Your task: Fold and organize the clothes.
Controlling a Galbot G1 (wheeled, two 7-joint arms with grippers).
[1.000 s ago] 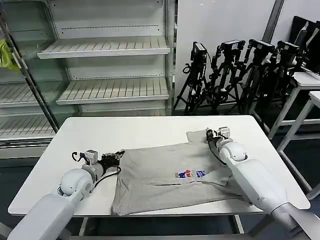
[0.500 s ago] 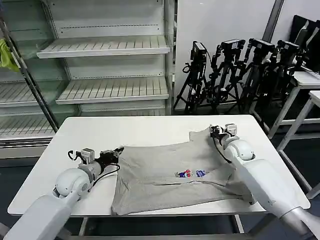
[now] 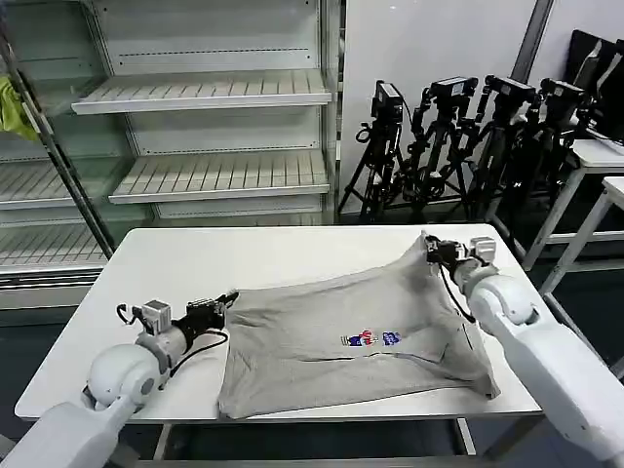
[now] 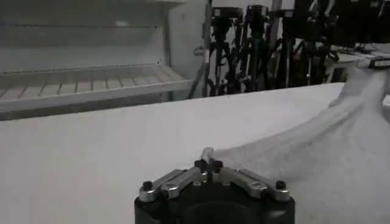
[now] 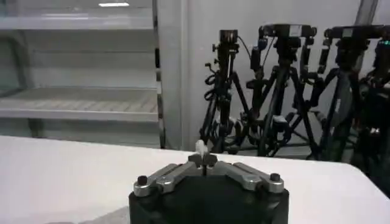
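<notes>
A light heather-grey T-shirt [image 3: 351, 336] with a small multicoloured chest print [image 3: 370, 339] lies spread on the white table [image 3: 244, 258]. My left gripper [image 3: 227, 300] is shut on the shirt's left edge, held above the table top; a pinch of grey cloth [image 4: 208, 154] shows between its closed fingers. My right gripper [image 3: 432, 250] is shut on the shirt's far right corner and holds it lifted above the table, so the cloth rises in a ridge [image 4: 359, 91] toward it. A small tip of fabric [image 5: 200, 147] sticks out of its closed jaws.
Empty white shelves [image 3: 210, 93] stand behind the table. Black camera tripods [image 3: 458, 136] crowd the back right, with another white table [image 3: 595, 156] beside them. A yellow-green cloth [image 3: 14, 107] hangs at the far left. The table's left part and far strip are bare.
My right gripper has moved right and up with the shirt's corner, pulling the cloth taut and wider. My left gripper has drawn slightly left with its edge.
</notes>
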